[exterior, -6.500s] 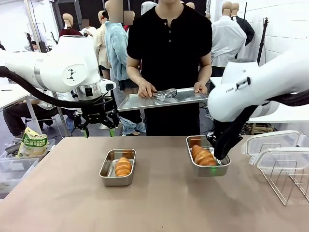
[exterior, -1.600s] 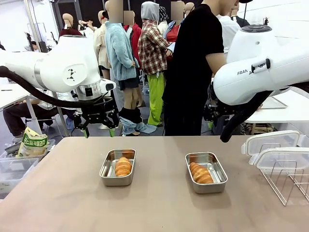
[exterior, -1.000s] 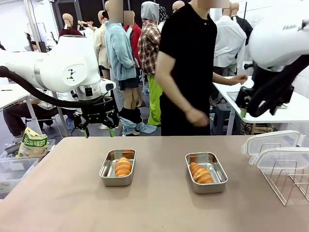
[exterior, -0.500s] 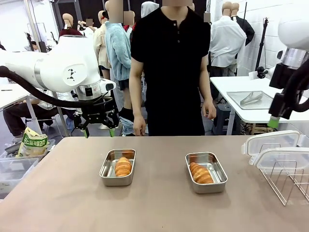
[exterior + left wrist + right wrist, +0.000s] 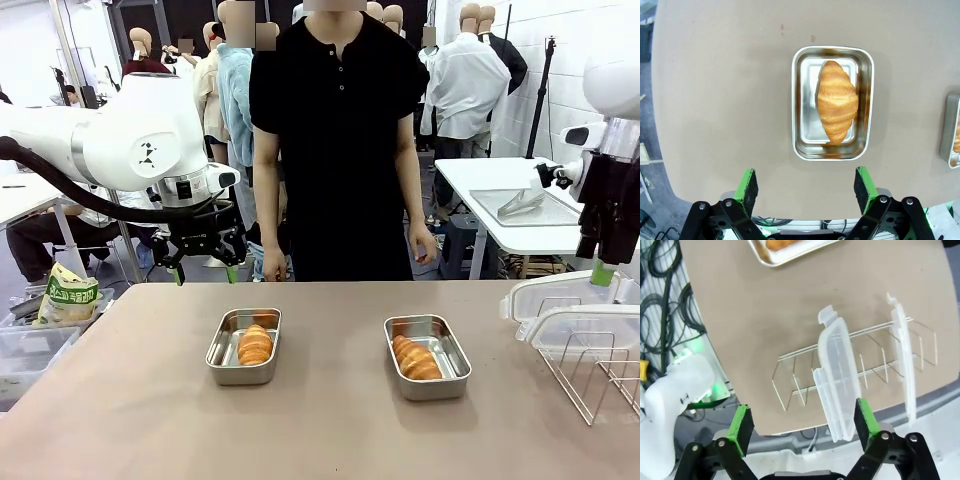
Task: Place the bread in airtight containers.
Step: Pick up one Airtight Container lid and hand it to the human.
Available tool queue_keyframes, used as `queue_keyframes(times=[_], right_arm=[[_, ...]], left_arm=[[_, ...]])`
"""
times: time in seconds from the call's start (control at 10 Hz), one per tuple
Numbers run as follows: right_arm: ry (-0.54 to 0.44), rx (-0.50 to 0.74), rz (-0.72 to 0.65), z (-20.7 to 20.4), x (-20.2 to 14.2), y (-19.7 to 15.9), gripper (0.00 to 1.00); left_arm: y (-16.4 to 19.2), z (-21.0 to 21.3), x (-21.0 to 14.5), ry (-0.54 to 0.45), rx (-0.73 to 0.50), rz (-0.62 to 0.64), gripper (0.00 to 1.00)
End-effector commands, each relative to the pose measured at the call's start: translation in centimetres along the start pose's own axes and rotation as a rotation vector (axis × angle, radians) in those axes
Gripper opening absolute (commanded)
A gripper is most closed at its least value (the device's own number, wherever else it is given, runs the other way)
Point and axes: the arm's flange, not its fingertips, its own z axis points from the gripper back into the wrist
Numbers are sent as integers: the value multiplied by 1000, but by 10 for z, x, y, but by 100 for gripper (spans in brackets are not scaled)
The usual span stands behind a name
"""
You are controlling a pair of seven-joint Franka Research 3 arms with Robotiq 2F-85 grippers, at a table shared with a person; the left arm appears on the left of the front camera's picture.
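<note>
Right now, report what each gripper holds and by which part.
Nothing is held. The left gripper hangs open over the table edge; the right gripper hangs open over the lids, touching neither.

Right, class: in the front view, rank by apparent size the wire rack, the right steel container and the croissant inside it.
1. wire rack, though cropped by the picture edge.
2. right steel container.
3. croissant, lying wholly within that container.
</note>
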Motion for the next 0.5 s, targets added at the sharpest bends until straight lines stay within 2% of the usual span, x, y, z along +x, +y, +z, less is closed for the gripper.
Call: queue_keyframes(times=[0.0,0.4], right_arm=[[-9,-20,-23,6,0,2,100],[-9,-20,-23,6,0,2,100]], left_arm=[[1,1,0,-3,1,1,100],[1,1,0,-3,1,1,100]])
